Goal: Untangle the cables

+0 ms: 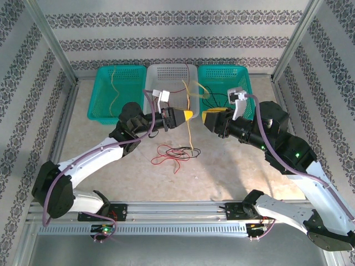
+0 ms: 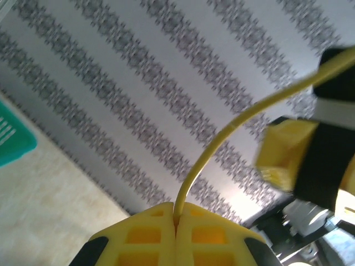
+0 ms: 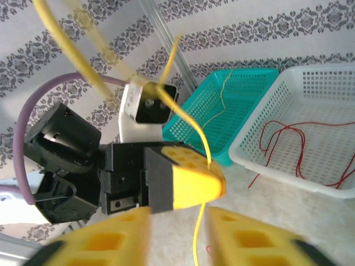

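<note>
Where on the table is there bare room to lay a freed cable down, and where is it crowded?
Free: the strip between the red-black tangle and the near rail; also the table left of the left arm, before the left basket. Crowded: the centre, where the left gripper and right gripper meet at the hanging yellow cable.

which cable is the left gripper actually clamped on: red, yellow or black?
The yellow cable: it runs straight out from between the closed fingertips of the left gripper. The red cable and black cable lie loose on the table below it.
</note>
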You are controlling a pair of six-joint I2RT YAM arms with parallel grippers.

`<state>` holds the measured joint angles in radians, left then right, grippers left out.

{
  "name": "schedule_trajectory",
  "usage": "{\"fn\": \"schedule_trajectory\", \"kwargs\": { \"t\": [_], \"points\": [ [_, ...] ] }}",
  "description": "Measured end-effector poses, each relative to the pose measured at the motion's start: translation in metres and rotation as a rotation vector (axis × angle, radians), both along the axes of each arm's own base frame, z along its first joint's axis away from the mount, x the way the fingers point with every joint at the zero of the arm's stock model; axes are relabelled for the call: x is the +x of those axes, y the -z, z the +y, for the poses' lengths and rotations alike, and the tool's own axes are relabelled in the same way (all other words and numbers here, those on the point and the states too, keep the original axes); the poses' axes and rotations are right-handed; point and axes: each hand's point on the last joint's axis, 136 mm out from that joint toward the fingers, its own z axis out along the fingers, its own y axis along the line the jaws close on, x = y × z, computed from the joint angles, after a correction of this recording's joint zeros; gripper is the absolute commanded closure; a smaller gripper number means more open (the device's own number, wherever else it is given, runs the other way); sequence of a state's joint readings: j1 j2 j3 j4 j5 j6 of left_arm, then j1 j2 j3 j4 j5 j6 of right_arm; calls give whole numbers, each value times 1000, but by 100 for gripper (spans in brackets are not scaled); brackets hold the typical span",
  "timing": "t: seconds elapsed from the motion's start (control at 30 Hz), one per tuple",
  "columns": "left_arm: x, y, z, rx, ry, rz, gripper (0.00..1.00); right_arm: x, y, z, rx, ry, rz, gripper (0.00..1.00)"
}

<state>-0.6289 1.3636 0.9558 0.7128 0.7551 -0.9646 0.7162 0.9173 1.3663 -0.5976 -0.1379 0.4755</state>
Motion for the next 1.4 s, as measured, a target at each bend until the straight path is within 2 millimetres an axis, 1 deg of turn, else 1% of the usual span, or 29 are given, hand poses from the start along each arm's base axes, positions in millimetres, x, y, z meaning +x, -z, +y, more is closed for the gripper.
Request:
{"fn": "schedule_trajectory", "kwargs": {
  "t": [0.03, 0.07, 0.13, 0.2, 0.3, 0.37, 0.43, 0.53, 0.63, 0.7, 0.73, 0.83, 0.93, 1.0, 1.07, 1.13, 1.23, 1.3, 1.4],
  "points": [
    [2, -4, -1, -27, 1, 4, 100, 1, 1, -1, -5, 10, -2, 22],
    [5, -6, -2, -51, 3, 13, 100, 2, 1, -3, -8, 22, 0, 15],
    [9, -10, -1, -89, -1, 31, 100, 5, 2, -9, -19, 55, -5, 11],
    [11, -15, 1, -120, -4, 41, 100, 6, 1, -16, -18, 90, -16, 11],
    [15, -26, 8, -167, -23, 47, 100, 2, -1, -30, -2, 126, -36, 15],
    [17, -27, 11, -193, -36, 59, 100, 0, -4, -36, 12, 141, -43, 17],
    [19, -24, 13, -206, -43, 82, 100, 0, -8, -35, 26, 141, -51, 20],
    [20, -16, 16, -220, -55, 119, 100, 7, -8, -24, 22, 116, -37, 25],
    [23, -10, 17, -226, -67, 147, 100, 18, -13, -4, 23, 68, -23, 25],
    [23, -9, 18, -228, -72, 152, 100, 27, -16, 11, 31, 33, -20, 25],
    [24, -9, 18, -229, -74, 153, 100, 31, -19, 19, 38, 14, -20, 24],
    [24, -9, 18, -229, -76, 153, 100, 39, -29, 38, 68, -42, -28, 19],
    [23, -10, 18, -230, -75, 151, 100, 43, -44, 53, 101, -85, -61, 20],
    [23, -10, 19, -231, -75, 150, 100, 48, -51, 58, 115, -89, -79, 28],
    [23, -11, 19, -231, -74, 149, 100, 54, -59, 62, 125, -84, -102, 39],
    [22, -10, 19, -231, -74, 148, 100, 63, -63, 64, 128, -62, -116, 48],
    [20, -10, 20, -228, -76, 145, 100, 76, -60, 65, 111, -22, -127, 60],
    [18, -10, 22, -222, -78, 138, 100, 82, -56, 67, 99, -6, -125, 66],
    [13, -11, 24, -208, -78, 122, 100, 90, -52, 69, 84, 11, -122, 89]
  ]
}}
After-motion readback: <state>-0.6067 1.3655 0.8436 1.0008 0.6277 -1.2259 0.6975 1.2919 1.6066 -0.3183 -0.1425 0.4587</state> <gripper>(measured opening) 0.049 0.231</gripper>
